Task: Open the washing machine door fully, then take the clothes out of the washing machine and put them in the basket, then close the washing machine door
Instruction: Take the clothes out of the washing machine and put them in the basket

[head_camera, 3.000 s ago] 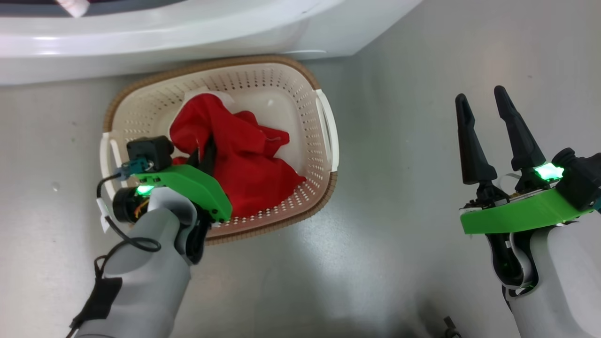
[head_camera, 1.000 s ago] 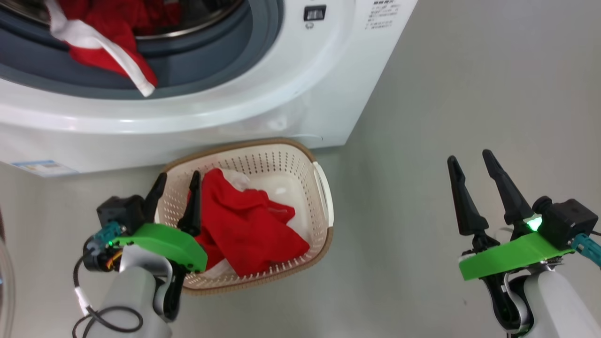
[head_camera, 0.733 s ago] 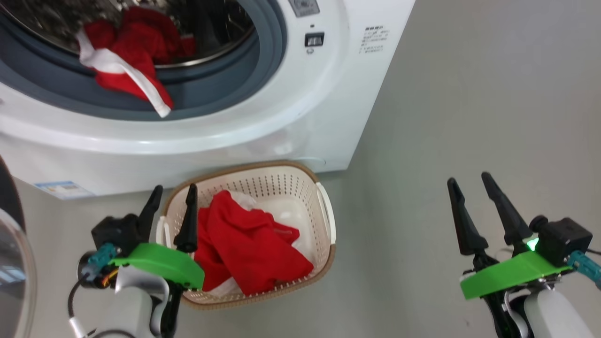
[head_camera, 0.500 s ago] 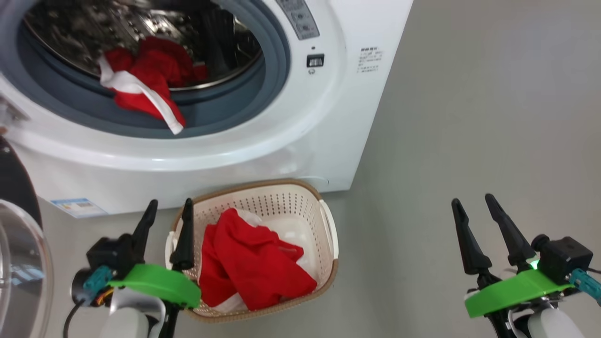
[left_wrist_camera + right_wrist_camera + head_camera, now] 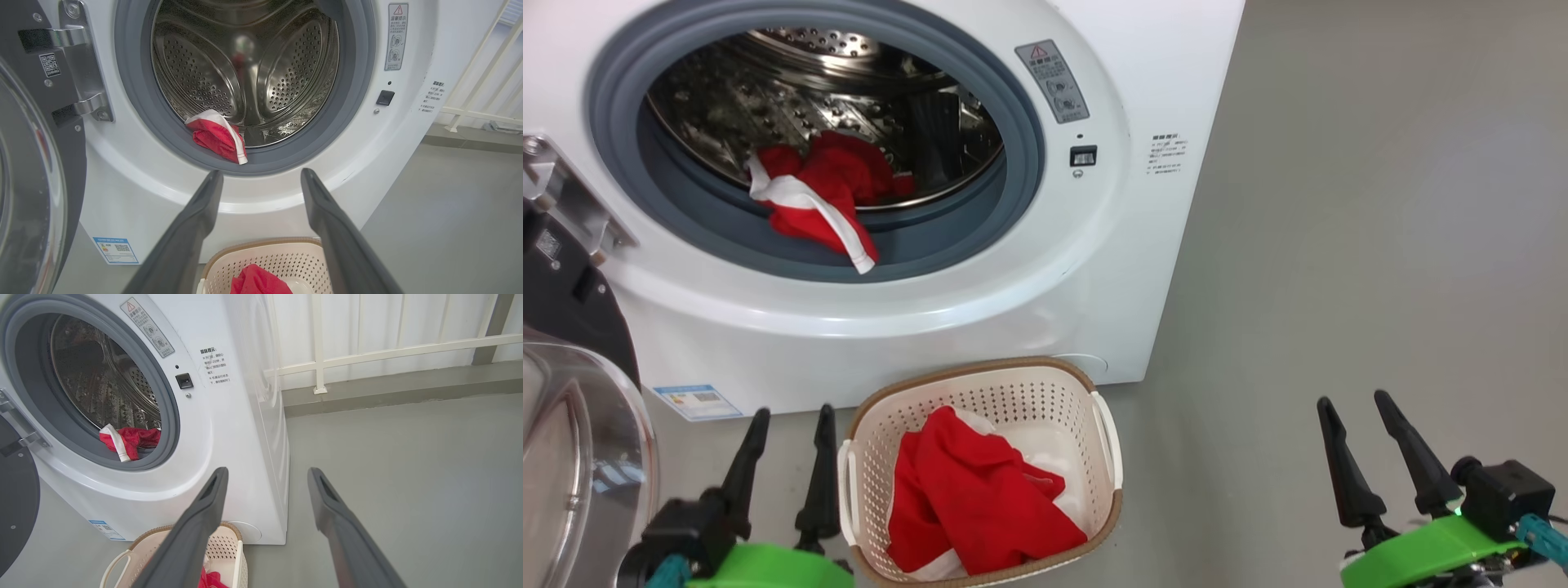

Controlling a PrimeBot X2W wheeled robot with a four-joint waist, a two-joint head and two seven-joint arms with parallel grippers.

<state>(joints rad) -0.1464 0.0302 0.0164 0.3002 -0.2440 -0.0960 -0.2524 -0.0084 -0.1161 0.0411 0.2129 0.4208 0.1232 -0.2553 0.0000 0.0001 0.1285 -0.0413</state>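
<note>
Basket (image 5: 980, 367) in head view parked under washing machine (image 5: 1013, 286) mouth for short drop, one red piece (image 5: 980, 506) in.
Left wrist: left gripper (image 5: 261, 173) wide, empty, lined on clothes (image 5: 216, 136) at gasket (image 5: 294, 157); washing machine door (image 5: 32, 204) swung clear.
Right wrist: right gripper (image 5: 267, 470) wide, idle aside.

With door (image 5: 572, 465) open, clothes (image 5: 821, 200) lie in washing machine (image 5: 1013, 310) and basket (image 5: 980, 392).
</note>
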